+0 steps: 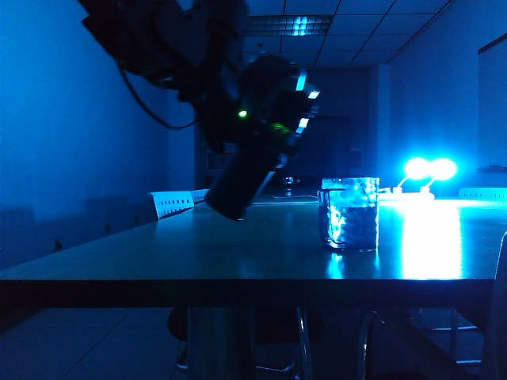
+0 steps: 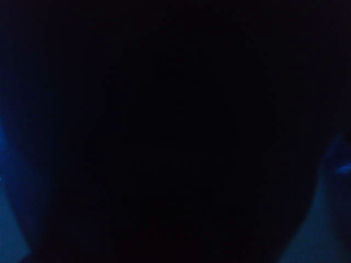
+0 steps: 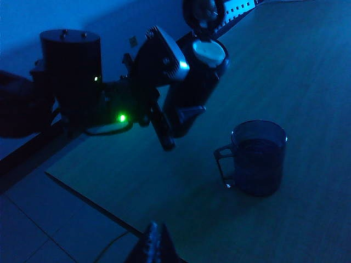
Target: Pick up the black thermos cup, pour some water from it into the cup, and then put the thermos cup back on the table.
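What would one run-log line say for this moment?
left gripper: shut on black thermos cup, tilted, lid open, above table | cup: upright beside it | right gripper: shut, empty

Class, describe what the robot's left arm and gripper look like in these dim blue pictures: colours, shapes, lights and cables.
The left arm is black, with a chunky cylindrical joint housing, small green indicator lights and a thin black cable looping beneath. The left gripper is dark, with a pale ridged finger pad. The right gripper shows only a dark tip.
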`<move>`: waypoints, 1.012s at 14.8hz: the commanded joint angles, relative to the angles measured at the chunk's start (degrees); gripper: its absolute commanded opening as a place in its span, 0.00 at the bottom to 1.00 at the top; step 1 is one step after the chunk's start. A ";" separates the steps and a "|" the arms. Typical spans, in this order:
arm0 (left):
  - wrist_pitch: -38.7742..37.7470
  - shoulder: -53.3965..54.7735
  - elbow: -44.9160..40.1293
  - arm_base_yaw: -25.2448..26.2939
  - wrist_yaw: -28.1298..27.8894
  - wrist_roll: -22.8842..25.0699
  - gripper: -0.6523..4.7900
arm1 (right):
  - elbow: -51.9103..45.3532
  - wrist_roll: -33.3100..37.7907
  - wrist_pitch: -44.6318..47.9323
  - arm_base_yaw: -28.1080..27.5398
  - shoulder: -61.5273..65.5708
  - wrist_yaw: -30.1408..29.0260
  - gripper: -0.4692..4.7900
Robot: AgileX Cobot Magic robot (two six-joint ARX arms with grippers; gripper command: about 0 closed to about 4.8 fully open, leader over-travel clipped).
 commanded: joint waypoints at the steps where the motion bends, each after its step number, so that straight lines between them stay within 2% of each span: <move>1: 3.80 -0.50 0.87 -0.96 -0.44 3.23 0.73 | 0.31 -0.24 0.52 -0.02 0.04 -0.15 0.09; 7: 4.39 2.64 3.02 -1.27 -6.80 9.49 0.73 | 0.31 -0.24 -0.33 -0.02 0.04 -0.17 0.09; 11: 3.34 5.44 7.23 -1.29 -8.37 15.15 0.73 | 0.31 -0.63 -0.98 -0.02 0.04 -0.15 0.09; 13: 3.32 5.88 7.30 -1.31 -8.55 19.28 0.73 | 0.31 -1.70 -1.05 -0.02 0.04 -0.17 0.09; 15: 3.58 6.10 7.32 -1.55 -8.52 21.44 0.73 | 0.31 -1.70 -1.09 -0.02 0.04 -0.17 0.09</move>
